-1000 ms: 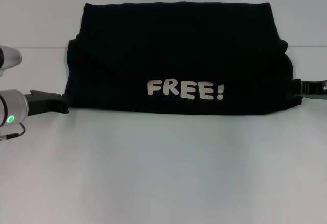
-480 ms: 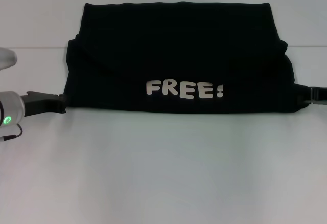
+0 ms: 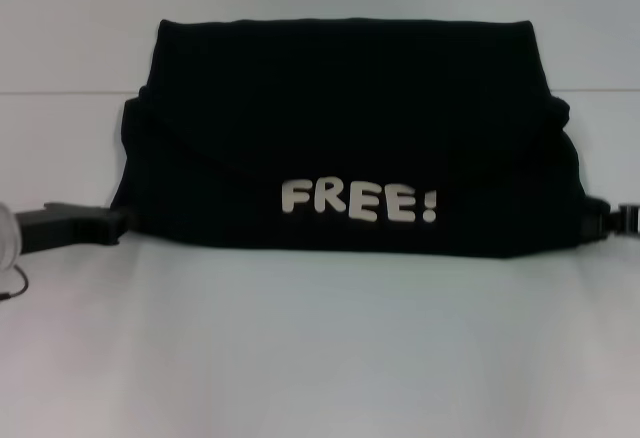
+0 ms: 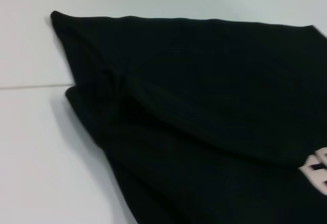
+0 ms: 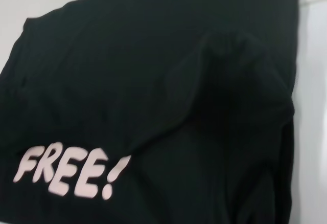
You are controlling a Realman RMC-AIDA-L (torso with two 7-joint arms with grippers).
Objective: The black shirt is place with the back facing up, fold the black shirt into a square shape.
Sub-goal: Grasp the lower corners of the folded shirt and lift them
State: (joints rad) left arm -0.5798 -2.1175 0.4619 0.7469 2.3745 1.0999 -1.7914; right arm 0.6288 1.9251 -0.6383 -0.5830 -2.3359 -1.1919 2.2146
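White counter (image 3: 320,358) fills the scene. At its left side the left claw (image 3: 118,224) lies low, the tip touching the lower left corner of the shirt (image 3: 340,118); whether it grips the cloth I cannot tell. The right claw (image 3: 605,216) sits at the lower right corner, mostly hidden, state also unclear. The shirt lies folded into a wide band, "FREE!" on top. If one corner slips, the fold may become crooked. Both arms reach inward, flat above the counter.

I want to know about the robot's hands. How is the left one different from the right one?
More of the left gripper shows; only a bit of the right gripper peeks in. The left touches the black shirt lower corner; the right its opposite end. Both are black and low on the table.
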